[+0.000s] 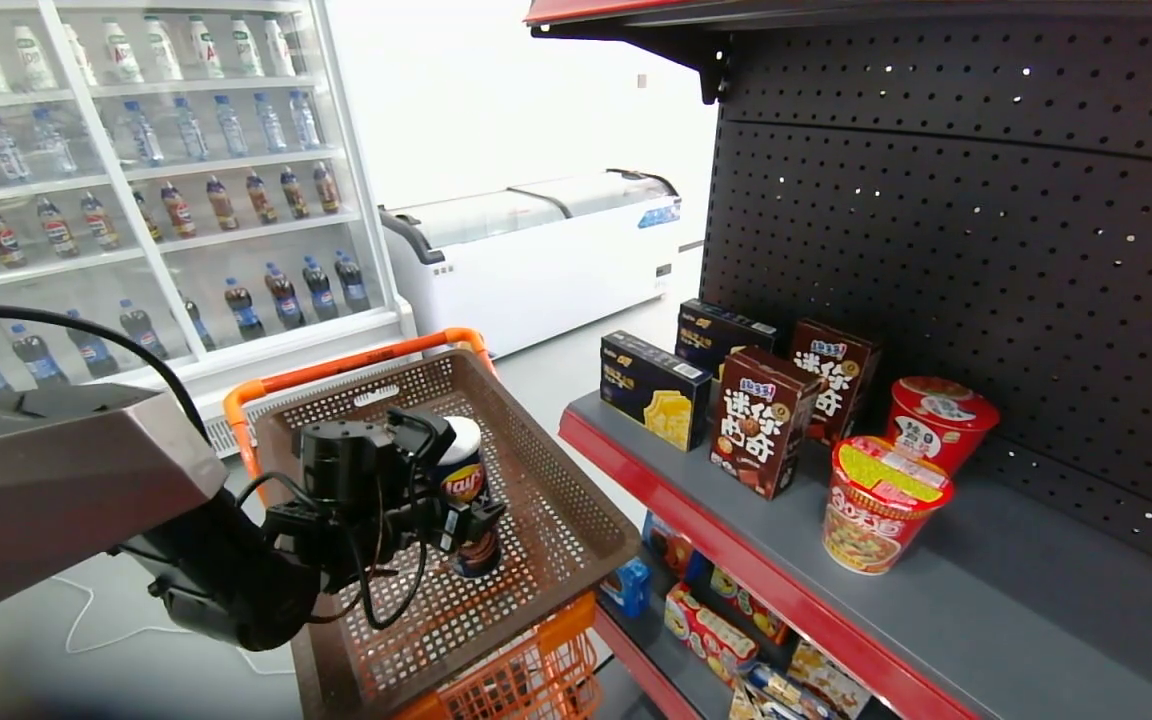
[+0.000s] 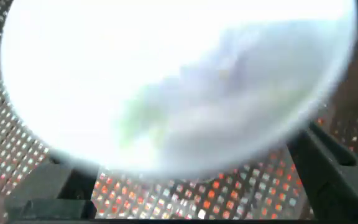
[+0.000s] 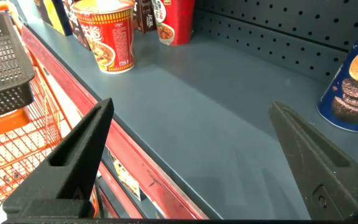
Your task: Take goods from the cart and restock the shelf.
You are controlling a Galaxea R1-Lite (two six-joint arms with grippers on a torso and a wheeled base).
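Note:
A chips can (image 1: 463, 470) with a white lid stands upright in the brown mesh basket (image 1: 556, 520) on top of the orange cart (image 1: 526, 680). My left gripper (image 1: 451, 500) is open around the can from the side, a finger on each flank. In the left wrist view the can's lid (image 2: 173, 87) looms very close, with the fingers (image 2: 328, 168) low on either side over the basket mesh. My right gripper (image 3: 191, 118) hangs open with nothing in it over the grey shelf board (image 3: 229, 130).
On the shelf (image 1: 986, 600) stand two cup noodles (image 1: 881, 505), two brown boxes (image 1: 761, 420) and dark blue boxes (image 1: 654, 388). A blue cookie tube (image 3: 353, 87) stands farther along. The board between cup and tube is bare. A drinks fridge (image 1: 136, 180) and a chest freezer (image 1: 536, 250) are behind.

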